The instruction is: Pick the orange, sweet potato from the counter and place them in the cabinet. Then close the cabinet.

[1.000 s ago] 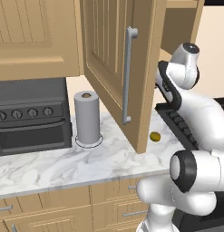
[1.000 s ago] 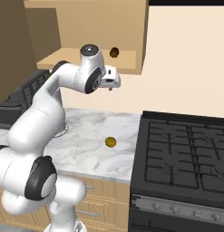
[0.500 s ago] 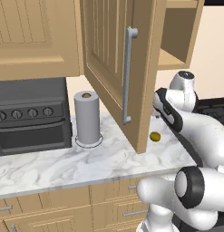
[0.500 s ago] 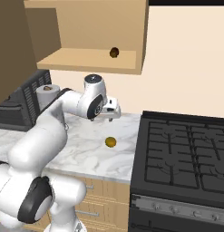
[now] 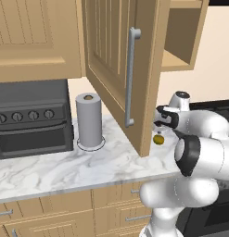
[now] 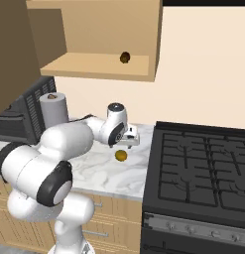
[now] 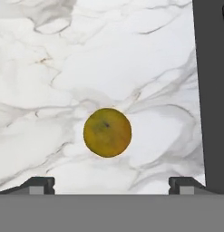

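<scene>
Marble counter (image 7: 109, 54) holds orange (image 7: 107, 132), dead centre below gripper (image 7: 111, 183), fingers spread wide, empty. Arm has dropped from cabinet (image 6: 94, 64) height within a second. Brown lump, likely sweet potato (image 6: 125, 57), on shelf at 12 o'clock. Orange pickup next.

Marbled tabletop (image 5: 65, 169) carries the orange (image 7: 107, 132), lying near the stove's black edge (image 7: 211, 90). Paper-towel roll (image 5: 89, 121) stands upright, well left of the orange, beside the dark oven unit (image 5: 31, 118). Cabinet shelf (image 6: 89, 65) holds the sweet potato (image 6: 125, 57).
</scene>
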You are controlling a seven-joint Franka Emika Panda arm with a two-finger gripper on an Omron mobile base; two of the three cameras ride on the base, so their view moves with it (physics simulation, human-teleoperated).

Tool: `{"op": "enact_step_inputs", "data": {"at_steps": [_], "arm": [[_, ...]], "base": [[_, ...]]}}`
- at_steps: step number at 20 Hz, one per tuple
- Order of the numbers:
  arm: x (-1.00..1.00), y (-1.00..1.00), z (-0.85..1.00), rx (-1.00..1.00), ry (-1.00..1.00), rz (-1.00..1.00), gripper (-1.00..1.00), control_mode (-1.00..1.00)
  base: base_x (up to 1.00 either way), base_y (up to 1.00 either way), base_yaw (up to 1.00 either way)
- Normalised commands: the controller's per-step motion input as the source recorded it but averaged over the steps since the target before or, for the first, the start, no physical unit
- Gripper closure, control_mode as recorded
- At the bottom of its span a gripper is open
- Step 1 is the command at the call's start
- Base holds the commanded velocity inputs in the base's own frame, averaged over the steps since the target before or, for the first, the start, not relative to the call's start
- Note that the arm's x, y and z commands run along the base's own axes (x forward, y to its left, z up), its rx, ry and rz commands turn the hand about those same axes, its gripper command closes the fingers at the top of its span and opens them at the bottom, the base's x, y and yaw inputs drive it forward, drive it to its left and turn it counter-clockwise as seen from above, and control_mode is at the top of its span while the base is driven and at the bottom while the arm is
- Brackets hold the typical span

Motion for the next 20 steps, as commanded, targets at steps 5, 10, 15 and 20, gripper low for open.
{"op": "enact_step_inputs", "data": {"at_steps": [5, 10, 15, 20], "arm": [[0.39, 0.0, -0.48, 0.0, 0.0, 0.0, -1.0, -1.0], [0.06, 0.01, -0.46, 0.0, 0.0, 0.0, -1.0, -1.0], [0.06, 0.03, -0.46, 0.0, 0.0, 0.0, -1.0, -1.0], [0.33, 0.05, -0.42, 0.0, 0.0, 0.0, -1.0, -1.0]], "base": [[0.0, 0.0, 0.0], [0.0, 0.0, 0.0], [0.0, 0.0, 0.0], [0.0, 0.0, 0.0]]}}
